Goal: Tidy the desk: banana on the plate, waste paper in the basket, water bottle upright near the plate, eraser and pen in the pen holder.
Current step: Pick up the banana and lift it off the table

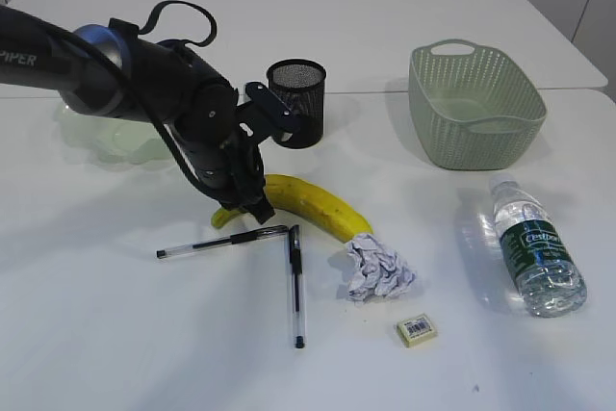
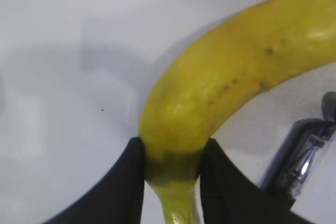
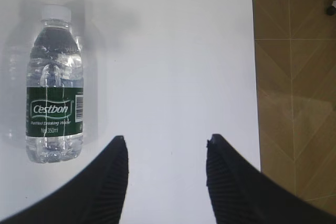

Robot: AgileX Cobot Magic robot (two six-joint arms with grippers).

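The yellow banana [image 1: 310, 202] lies on the white desk [image 1: 115, 334]. My left gripper [image 1: 246, 207] is shut on its stem end, a black finger pressed to each side of the banana [image 2: 226, 87] in the left wrist view, where the gripper [image 2: 171, 145] sits low in the frame. The pale green plate [image 1: 96, 137] is partly hidden behind that arm. The water bottle [image 3: 54, 93] lies on its side; my right gripper [image 3: 167, 139] hangs open over bare desk to its right. Crumpled waste paper [image 1: 377, 271] touches the banana's tip. The eraser [image 1: 416, 330] lies in front of it.
Two pens [image 1: 223, 241] [image 1: 295, 286] form an angle in front of the banana; one pen's end [image 2: 302, 161] shows beside my left gripper's right finger. The black mesh pen holder [image 1: 298, 103] stands behind the banana, the green basket [image 1: 474, 103] at back right. The desk's right edge [image 3: 253, 77] borders wood floor.
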